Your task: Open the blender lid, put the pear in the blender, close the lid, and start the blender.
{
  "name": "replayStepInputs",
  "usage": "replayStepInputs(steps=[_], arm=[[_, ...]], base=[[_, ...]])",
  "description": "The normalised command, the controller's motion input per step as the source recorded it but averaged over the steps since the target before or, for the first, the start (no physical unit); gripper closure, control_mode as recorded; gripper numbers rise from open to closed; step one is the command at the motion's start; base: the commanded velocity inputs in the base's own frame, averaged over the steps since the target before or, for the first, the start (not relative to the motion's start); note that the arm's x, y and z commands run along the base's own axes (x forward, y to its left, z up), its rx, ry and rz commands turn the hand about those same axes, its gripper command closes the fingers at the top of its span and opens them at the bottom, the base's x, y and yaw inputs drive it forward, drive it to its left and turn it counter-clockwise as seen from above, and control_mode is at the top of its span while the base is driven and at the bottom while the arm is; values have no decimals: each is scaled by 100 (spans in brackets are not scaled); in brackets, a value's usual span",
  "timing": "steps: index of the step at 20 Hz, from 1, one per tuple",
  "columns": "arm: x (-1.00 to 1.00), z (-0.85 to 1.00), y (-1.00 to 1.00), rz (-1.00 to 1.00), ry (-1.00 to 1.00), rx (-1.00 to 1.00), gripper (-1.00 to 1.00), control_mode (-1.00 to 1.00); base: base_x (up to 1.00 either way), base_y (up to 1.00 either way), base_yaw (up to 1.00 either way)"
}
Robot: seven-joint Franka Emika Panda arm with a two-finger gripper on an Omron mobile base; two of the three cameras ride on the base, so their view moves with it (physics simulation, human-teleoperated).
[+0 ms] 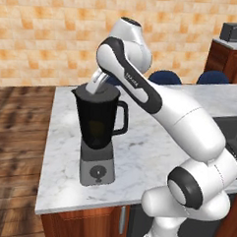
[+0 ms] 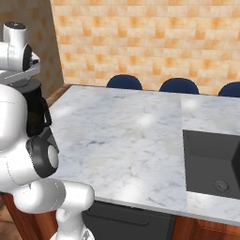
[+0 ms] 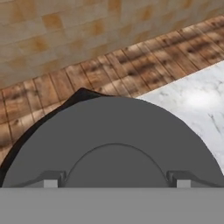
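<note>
The gripper (image 1: 97, 87) sits right at the top of the blender (image 1: 97, 134), its pale hand angled down onto the jar's rim in the left base view. In the hand view the two dark fingertips (image 3: 51, 180) stand well apart, one on each side of the raised centre knob of the blender lid (image 3: 109, 131), so the jaws are spread wide; whether the pads touch the knob cannot be told (the grey band cuts them off). The lid looks like a broad grey disc there, lying flat on the jar, with the dark spout of the jar peeking out behind it.

The blender stands near the left front corner of the marble counter (image 1: 154, 137), its loop handle turned to the right and its boxy grey base with the round knob facing the front edge. Something yellowish shows dimly through the smoky jar, too dark to make out. In the right base view the arm hides most of the jar, and a black sink (image 2: 213, 164) is set into the counter far to the right.
</note>
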Motion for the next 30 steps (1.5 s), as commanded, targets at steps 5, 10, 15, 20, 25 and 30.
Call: replayStepInputs(steps=[5,10,15,20,25,30], arm=[[-1,2,0,0,-7,0,-100,-100],[-9,23,0,0,-15,0,-100,-100],[-31,24,0,-2,-19,0,-100,-100],[-95,7,0,-28,-31,0,-100,-100],[-100,-12,0,-42,-22,1,-100,-100],[-93,-57,0,-46,-8,6,-100,-100]], base=[[0,0,0],[0,0,0],[0,0,0],[0,0,0],[0,0,0],[0,0,0]])
